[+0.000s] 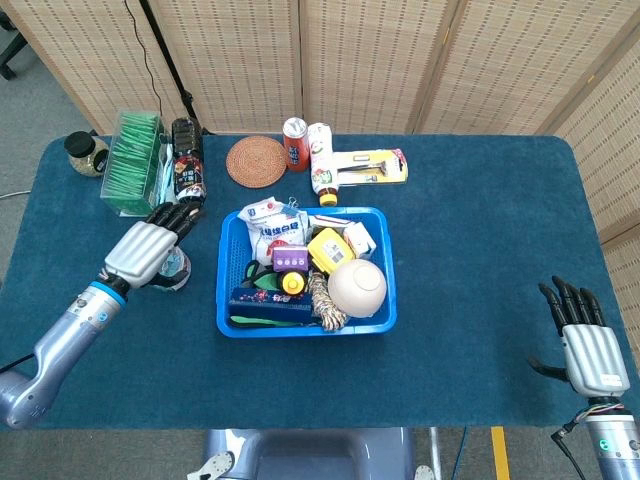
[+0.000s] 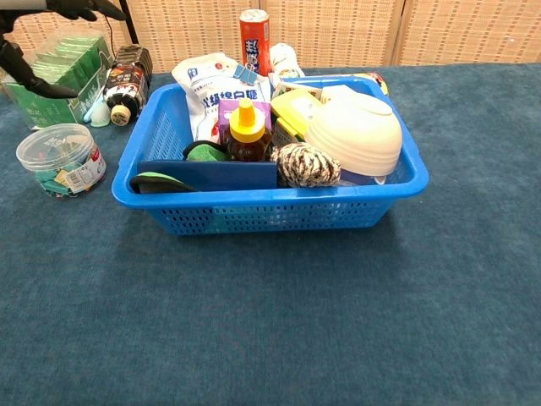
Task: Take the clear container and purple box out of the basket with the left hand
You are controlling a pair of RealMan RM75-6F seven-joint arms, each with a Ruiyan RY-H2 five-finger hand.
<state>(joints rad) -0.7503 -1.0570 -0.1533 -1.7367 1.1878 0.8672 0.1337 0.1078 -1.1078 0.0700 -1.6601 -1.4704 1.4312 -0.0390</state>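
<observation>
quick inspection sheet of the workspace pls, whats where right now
surface: blue cloth table.
job's things: clear container on table left of basket; purple box inside basket.
clutter: bowl, yellow-capped bottle, twine ball in basket; green tea box, coaster, red can behind.
hands: left hand open, above container; right hand open, at near right edge.
cables: black cable behind table.
surroundings: woven screens.
</observation>
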